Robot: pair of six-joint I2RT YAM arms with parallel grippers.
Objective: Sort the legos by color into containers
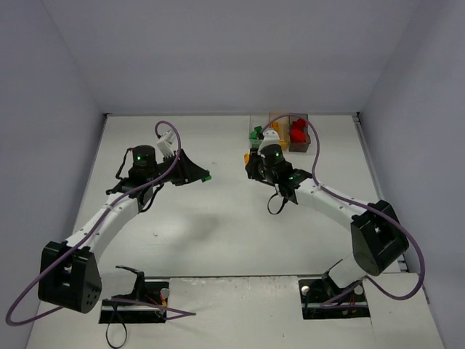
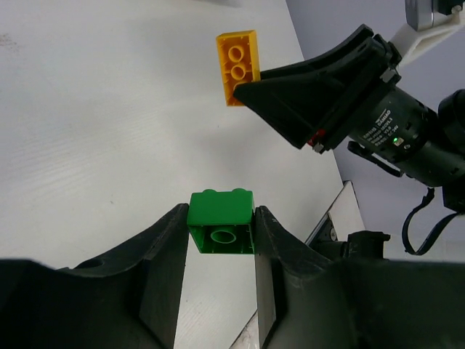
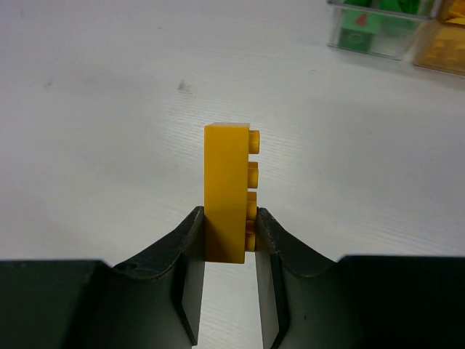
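- Left end effector (image 2: 221, 243) clamps green lego (image 2: 221, 218); right end effector (image 3: 228, 236) pinches yellow lego (image 3: 225, 174) by one end. I expect it may pivot.
- Both are close together near the containers (image 1: 308, 145); I fear a clash.

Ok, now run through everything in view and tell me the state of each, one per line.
left end effector: shut on the green lego.
green lego: clamped between the fingers, hollow underside facing the wrist camera.
right end effector: shut on the yellow lego.
yellow lego: clamped on edge, studs pointing sideways.
containers: open on top, holding sorted legos.
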